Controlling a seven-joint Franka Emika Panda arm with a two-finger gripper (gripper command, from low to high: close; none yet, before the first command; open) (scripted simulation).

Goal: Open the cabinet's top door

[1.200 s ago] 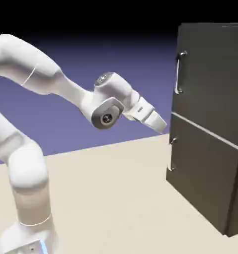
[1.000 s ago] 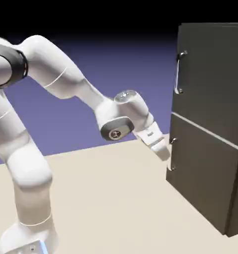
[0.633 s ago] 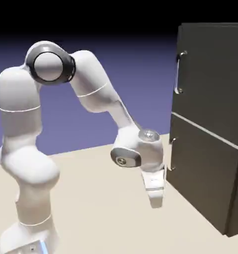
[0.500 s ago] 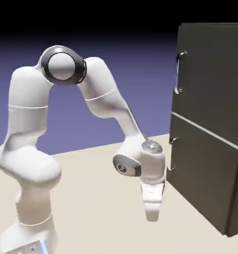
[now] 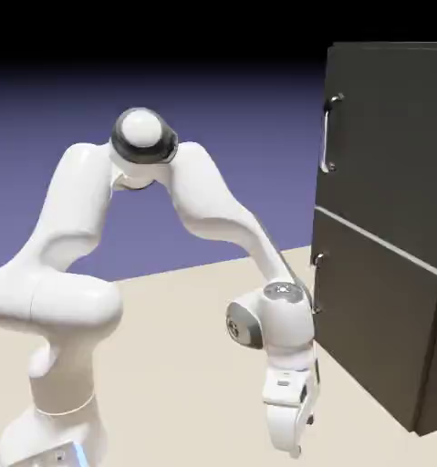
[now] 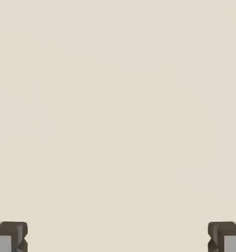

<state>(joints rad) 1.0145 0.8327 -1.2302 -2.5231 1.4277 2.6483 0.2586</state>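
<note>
Two closed doors face you on the dark cabinet (image 5: 383, 228), which stands at the exterior view's right on the pale desk (image 5: 176, 392). Your target, the top door (image 5: 386, 146), is the upper panel, flush above the lower door (image 5: 372, 315), with a light strip (image 5: 377, 239) running along the seam between them. Its upright silver handle (image 5: 327, 139) sits near the panel's left edge as you see it there; the lower door has its own handle (image 5: 317, 283) on the same side.

Your claw (image 5: 297, 449) points down over the desk, well below the top door's handle and to the left of the cabinet. The white arm (image 5: 208, 196) arches up from its base and bends down to it. In the hand view, you have the two fingertips (image 6: 11, 236) spread wide apart at the bottom corners, with only the plain pale desk surface showing between them. You are holding nothing.
</note>
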